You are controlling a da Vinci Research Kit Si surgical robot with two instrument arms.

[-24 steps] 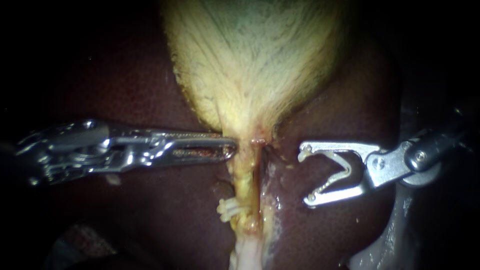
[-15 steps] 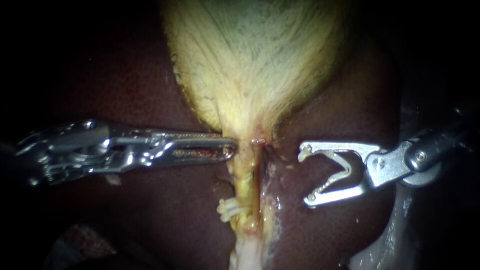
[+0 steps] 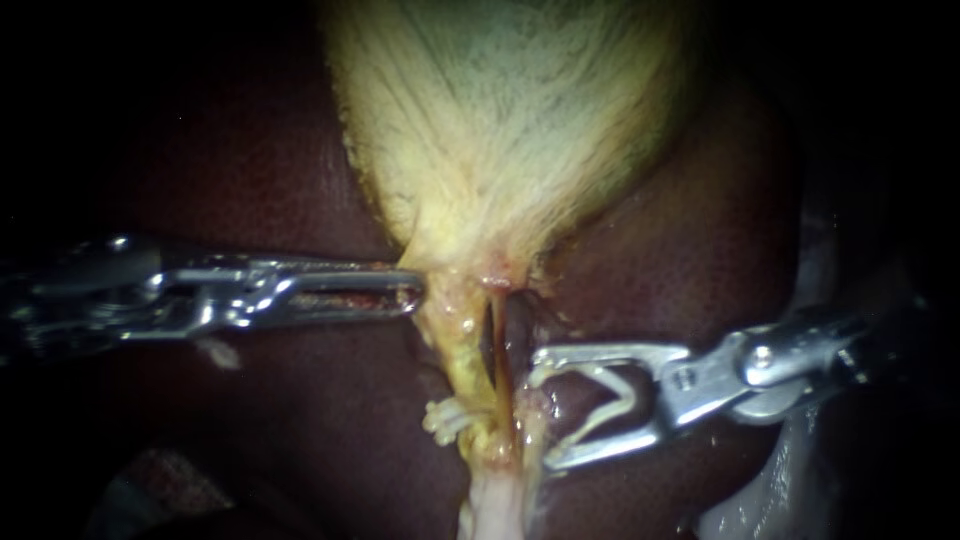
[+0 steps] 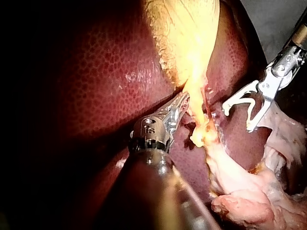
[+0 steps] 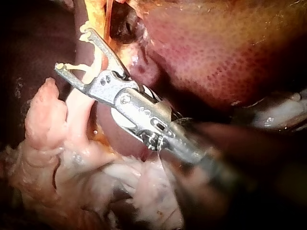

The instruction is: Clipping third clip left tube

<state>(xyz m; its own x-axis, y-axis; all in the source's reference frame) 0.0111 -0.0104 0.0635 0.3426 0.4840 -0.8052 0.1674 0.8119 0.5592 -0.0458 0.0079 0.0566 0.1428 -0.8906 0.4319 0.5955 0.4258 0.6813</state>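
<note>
The dark red liver [image 3: 680,260] fills the endoscope view. On it the pale yellow gallbladder [image 3: 500,130] hangs from 12 o'clock and narrows to a neck at the centre.

The left instrument [image 3: 405,292] enters from 9 o'clock. Its jaws are pressed together on the 9 o'clock edge of that neck.

The right instrument [image 3: 540,412] enters from 3 o'clock. Its jaws are spread wide and hold a white clip [image 3: 628,385] between them, bent open in a V whose mouth faces 9 o'clock.

The left tube [image 3: 462,360] runs from the neck towards 6 o'clock. It is a lumpy yellow cord, glistening, and turns whiter low down. It lies just to the 9 o'clock side of the right instrument's jaw tips, beside the mouth and not inside it. A thin reddish right tube [image 3: 505,370] lies between it and the tips, with a dark slit separating the two tubes.

Small white placed clips [image 3: 443,418] jut from the left tube's 9 o'clock side, level with the gap between the spread jaws.
</note>
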